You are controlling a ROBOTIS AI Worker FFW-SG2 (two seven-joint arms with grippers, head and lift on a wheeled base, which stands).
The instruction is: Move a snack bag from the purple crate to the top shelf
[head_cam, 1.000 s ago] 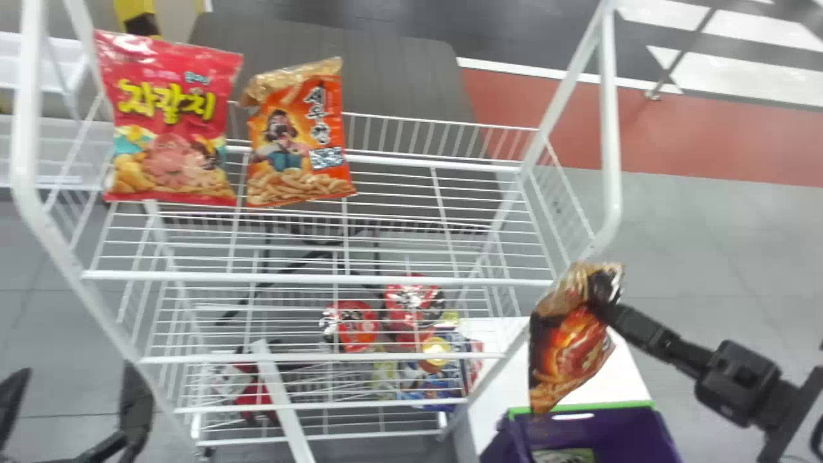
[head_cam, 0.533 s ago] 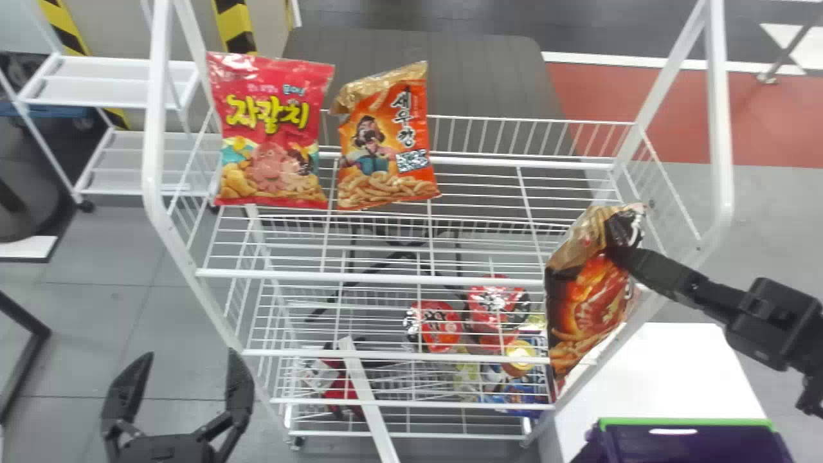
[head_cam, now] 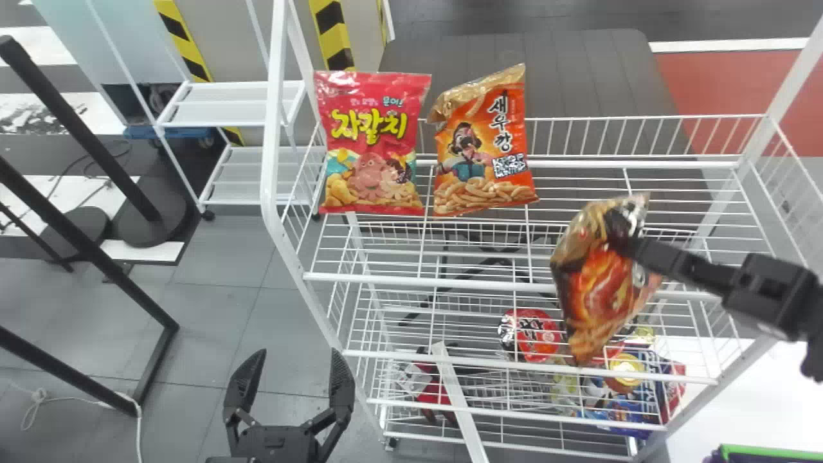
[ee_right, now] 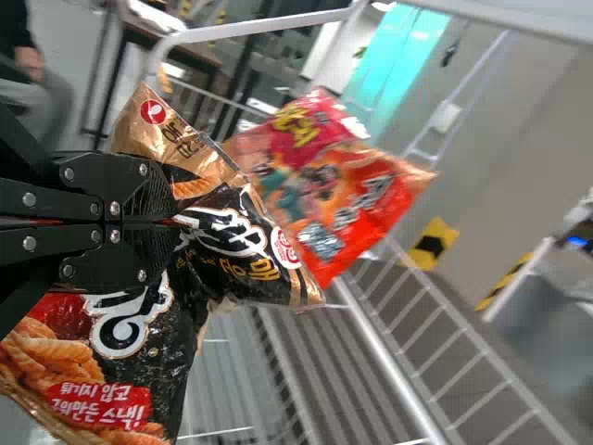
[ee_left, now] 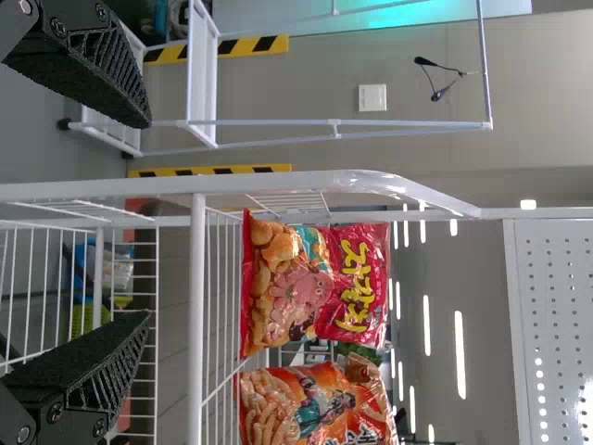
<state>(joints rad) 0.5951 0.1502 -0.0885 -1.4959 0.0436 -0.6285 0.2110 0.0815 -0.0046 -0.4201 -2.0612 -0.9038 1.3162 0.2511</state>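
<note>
**Two black robot grippers: left one spread open, right one pinched closed**

In the head view, the left gripper (head_cam: pixel 294 360) sits low, left of centre, its two flat fingers pointing away from the robot with a wide gap between. The right arm (head_cam: pixel 771 292) enters at the right edge and slants slightly upward toward the left, ending in the right gripper (head_cam: pixel 622 246). In the right wrist view, that gripper's fingers (ee_right: pixel 148 199) lie together in a firm pinch.

- Apparently a lab or workshop: grey tiled floor (head_cam: pixel 218 334), yellow-and-black hazard stripes (head_cam: pixel 333 32), loose white cable (head_cam: pixel 139 424)
- Shop-like display within it: white wire rack (head_cam: pixel 272 128) with snack bags (head_cam: pixel 373 173)
</note>
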